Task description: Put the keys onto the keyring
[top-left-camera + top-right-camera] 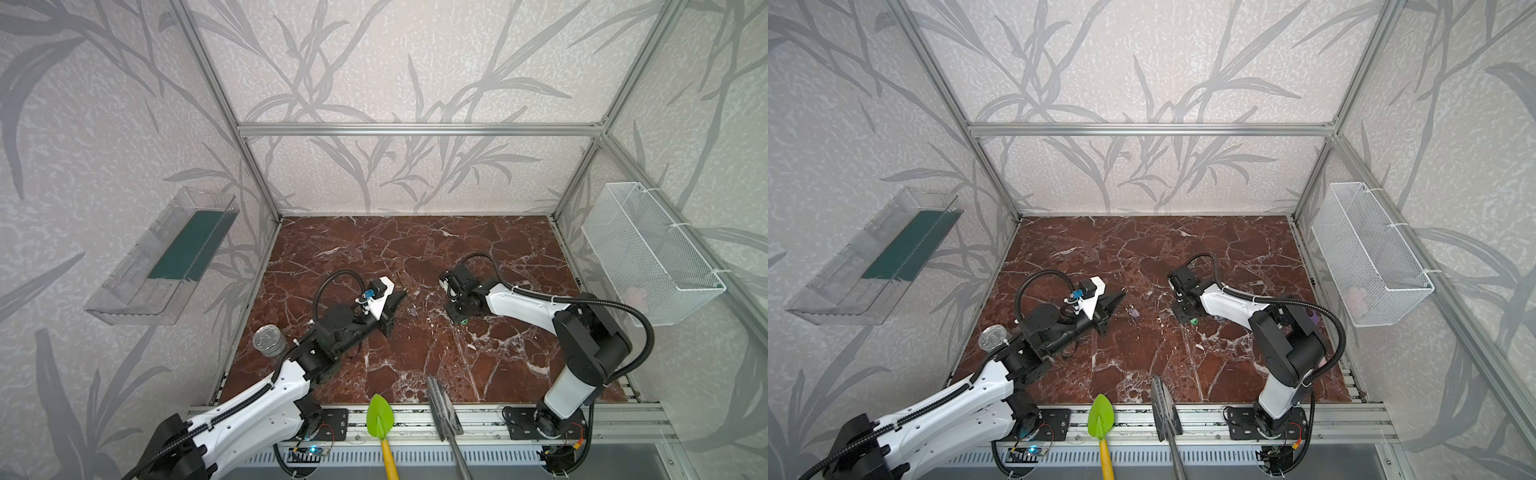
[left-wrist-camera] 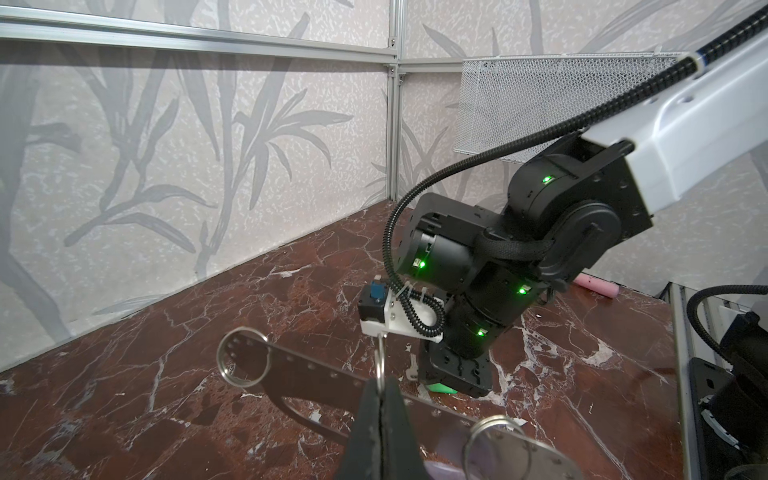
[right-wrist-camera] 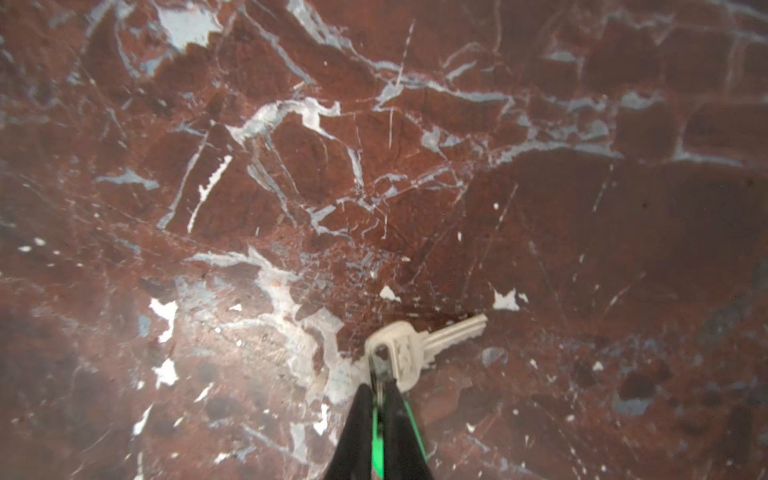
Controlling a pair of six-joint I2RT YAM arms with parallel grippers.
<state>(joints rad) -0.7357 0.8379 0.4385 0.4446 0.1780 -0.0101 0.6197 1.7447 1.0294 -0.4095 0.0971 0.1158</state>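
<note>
right wrist view: my right gripper [image 3: 379, 388] pinches the silver key [image 3: 419, 345] by its head, leaving the blade free; my left gripper [image 2: 380, 384] clamps the keyring [image 2: 316, 370] steady.

No legible text, label, brand or number in any view. The small silver metal key [image 3: 419, 345] on the red-brown marble tabletop [image 3: 291, 166] bears a faint engraved patch on its head in the right wrist view (too blurred to make out). The round silver tin can [image 1: 269, 340] shows embossed marks on its lid, unreadable.
</note>
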